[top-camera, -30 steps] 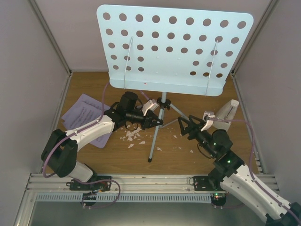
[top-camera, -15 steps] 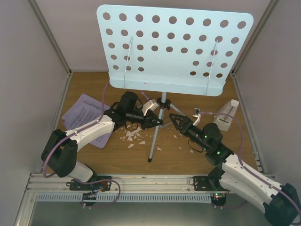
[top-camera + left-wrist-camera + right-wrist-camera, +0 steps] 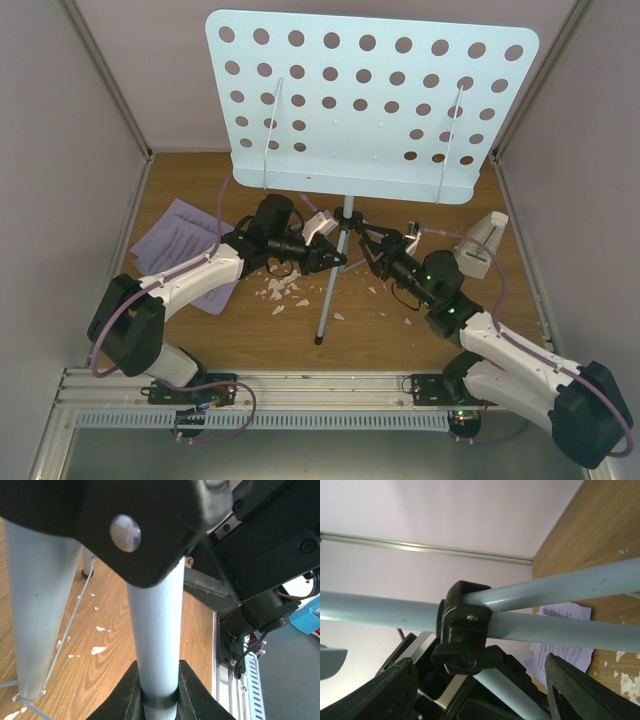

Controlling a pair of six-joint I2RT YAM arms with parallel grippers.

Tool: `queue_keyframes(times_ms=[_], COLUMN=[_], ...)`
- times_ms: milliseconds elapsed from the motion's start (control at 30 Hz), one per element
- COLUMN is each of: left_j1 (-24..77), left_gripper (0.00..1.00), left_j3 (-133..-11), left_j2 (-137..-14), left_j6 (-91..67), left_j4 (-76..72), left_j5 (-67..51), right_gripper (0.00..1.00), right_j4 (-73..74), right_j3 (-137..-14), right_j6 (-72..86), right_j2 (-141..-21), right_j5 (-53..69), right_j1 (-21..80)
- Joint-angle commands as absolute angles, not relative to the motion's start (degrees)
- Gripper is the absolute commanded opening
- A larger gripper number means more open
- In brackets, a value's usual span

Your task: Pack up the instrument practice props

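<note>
- Music stand [image 3: 350, 170], pale blue metal with a round-holed desk, is stood upright mid-back on the wooden surface [image 3: 380, 340].
- Its pole is clasped by the closed left end effector [image 3: 338, 260].
- The right end effector [image 3: 370, 252] is spread open around the black tripod hub [image 3: 465, 635].
- Printed sheet-music pages [image 3: 178, 240] are laid at left, and a small white pyramid metronome [image 3: 480, 245] at right.

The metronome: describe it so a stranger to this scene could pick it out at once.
In the top view, find the pale blue music stand with round holes. Below its right corner, the metronome sits on the wooden table. It is the only small white pyramid; the sheet-music pages lie flat at far left.
</note>
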State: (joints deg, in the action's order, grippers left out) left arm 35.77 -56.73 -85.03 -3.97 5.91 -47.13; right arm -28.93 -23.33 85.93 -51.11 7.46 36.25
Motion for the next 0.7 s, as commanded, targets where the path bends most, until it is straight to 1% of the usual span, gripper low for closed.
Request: queue_keyframes(times_ms=[0, 267, 567, 667], left_j1=[36.3, 36.3, 36.3, 36.3], left_gripper=[0.0, 0.0, 0.0, 0.0], left_j3=[-57.6, -57.6, -57.7, -57.7], left_j2=[-85.9, -86.2, -86.5, -86.4], left_j6=[-0.6, -0.4, -0.4, -0.4], left_j4=[6.5, 6.5, 6.7, 6.7], left_j5=[-46.0, -46.0, -45.9, -45.9], right_gripper=[0.69, 0.63, 0.5, 0.48], right_j4=[-34.4, -35.9, -37.3, -37.7], right_j3=[-25.5, -26.1, -25.9, -25.8], right_j6=[90.3, 91.6, 92.6, 92.8], right_j2=[-53.8, -56.1, -56.8, -57.0], right_j5=[8.6, 9.7, 10.6, 10.6], right_j1=[35.5, 35.0, 34.8, 34.7])
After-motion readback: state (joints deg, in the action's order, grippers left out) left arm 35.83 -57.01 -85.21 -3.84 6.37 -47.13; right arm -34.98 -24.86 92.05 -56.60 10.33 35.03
